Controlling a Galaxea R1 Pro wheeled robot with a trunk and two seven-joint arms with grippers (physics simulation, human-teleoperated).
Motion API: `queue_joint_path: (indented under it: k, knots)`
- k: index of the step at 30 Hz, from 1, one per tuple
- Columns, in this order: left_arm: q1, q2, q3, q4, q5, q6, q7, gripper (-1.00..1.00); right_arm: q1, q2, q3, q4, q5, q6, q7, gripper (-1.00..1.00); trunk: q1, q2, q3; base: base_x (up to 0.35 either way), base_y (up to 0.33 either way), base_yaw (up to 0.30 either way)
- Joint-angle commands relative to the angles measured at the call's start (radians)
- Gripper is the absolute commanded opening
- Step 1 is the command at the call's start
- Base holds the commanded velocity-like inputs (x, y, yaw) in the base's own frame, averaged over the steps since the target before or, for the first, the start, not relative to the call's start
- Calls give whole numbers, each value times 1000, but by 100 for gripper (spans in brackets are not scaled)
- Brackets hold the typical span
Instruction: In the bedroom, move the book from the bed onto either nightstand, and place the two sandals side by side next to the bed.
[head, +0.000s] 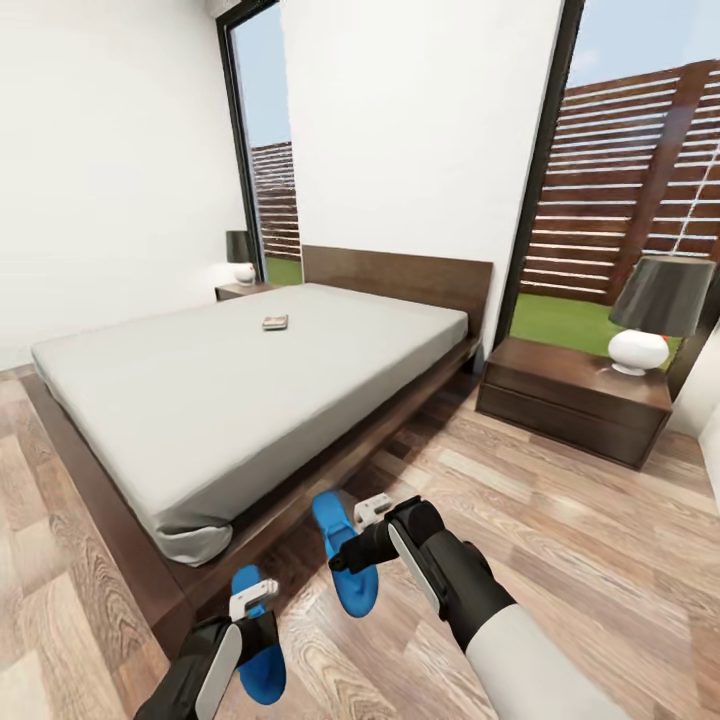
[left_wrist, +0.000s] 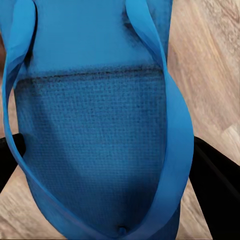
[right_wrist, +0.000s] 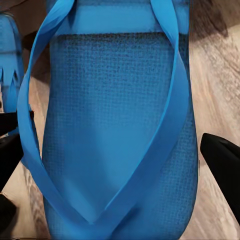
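Both blue sandals (head: 345, 560) are held above the floor at lower centre by the bed (head: 250, 390), each gripped by a claw (head: 352, 545), and they look light, floppy foam, so keep pinching the sole edges.

The book (head: 275, 322) lies on the bed (head: 200, 400); two sandals (head: 345, 560) in the grippers

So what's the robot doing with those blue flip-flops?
The robot holds one blue sandal in each gripper above the wooden floor beside the bed. Its left gripper holds the left sandal, its right gripper the right sandal. The fingers sit either side of each sandal. The book lies on the mattress.
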Motion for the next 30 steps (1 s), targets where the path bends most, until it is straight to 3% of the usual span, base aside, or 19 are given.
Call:
queue_joint_path:
  k: [1,2,3,6,8,12,13,16,22,30]
  knots:
    - [-1,-1,2,2,9,-2,7,-100,0,0,0,0,-5,5,-1,-100,0,0,-1,-39,-70,282]
    - [-1,-2,2,4,9,-10,7,-100,0,0,1,1,-5,6,-1,-100,0,0,-1,-25,-45,282]
    - [-1,-3,3,7,35,-24,6,-100,1,0,37,2,-5,6,0,-100,0,0,-1,-8,-15,282]
    - [-1,-1,2,8,94,-29,8,-100,3,0,71,2,-6,5,0,-100,0,0,-1,-4,-8,282]
    - [-1,-1,2,9,112,-30,9,-100,3,0,80,2,-6,5,0,-100,0,0,-1,-1,-2,282]
    - [-1,-1,2,9,116,-30,9,-100,4,0,81,-2,-7,5,9,-100,0,0,-1,0,0,281]
    - [-1,-1,2,10,117,-31,9,-100,7,0,75,-12,-5,5,82,-100,0,0,-1,0,0,254]
    - [0,-2,1,11,119,-30,9,-100,10,0,70,-13,-3,5,110,-100,0,0,-1,2,-41,250]
    - [1,-2,1,13,122,-30,9,-100,13,0,73,-7,4,0,113,-100,0,0,-1,103,-224,196]
    - [1,-6,0,18,124,-31,9,-100,26,0,69,3,6,-6,109,-100,0,0,-1,194,-280,26]
